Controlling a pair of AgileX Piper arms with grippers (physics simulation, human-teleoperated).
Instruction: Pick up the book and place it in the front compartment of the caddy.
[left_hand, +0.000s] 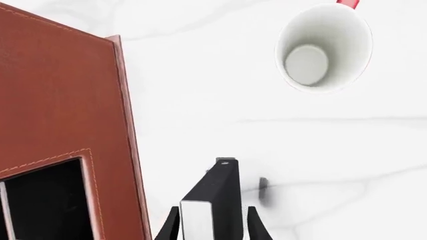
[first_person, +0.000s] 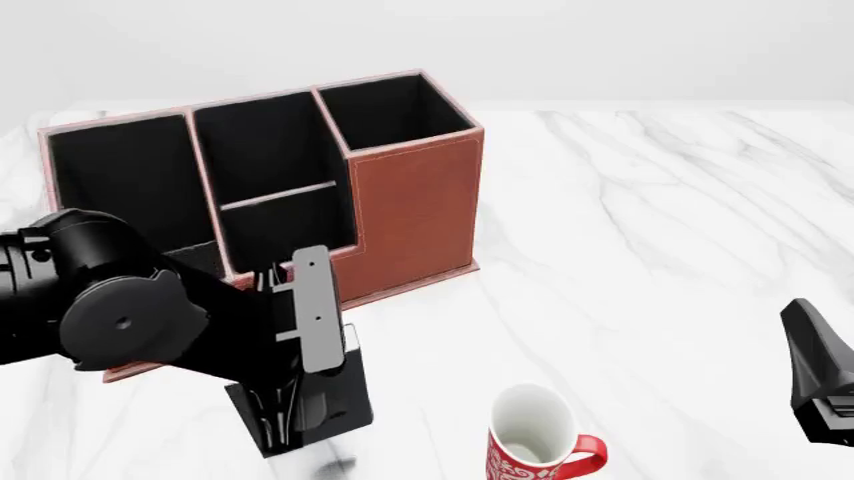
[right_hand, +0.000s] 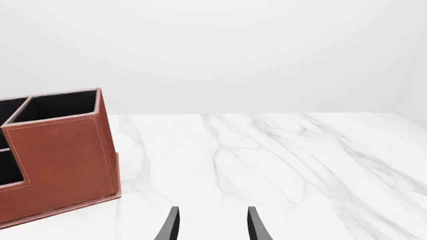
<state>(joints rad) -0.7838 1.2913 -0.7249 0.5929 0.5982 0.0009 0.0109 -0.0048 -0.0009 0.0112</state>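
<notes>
Red-patterned mug (first_person: 537, 445) stands just beside held book (first_person: 312, 312).

Brightness: all three views are bright and evenly lit, the white marble bench (first_person: 667, 200) near overexposed.
Light source: diffuse, seemingly from above; no lamp visible.
Shadows: faint and soft; a small grey smudge lies on the bench beside the book (left_hand: 217, 195) in the left wrist view.
Dark areas: the caddy (first_person: 414, 210) lining reads flat black, without detail.
Glare: no sharp highlights.
Sharpness: crisp render, no motion blur, no visible edge distortion.
</notes>
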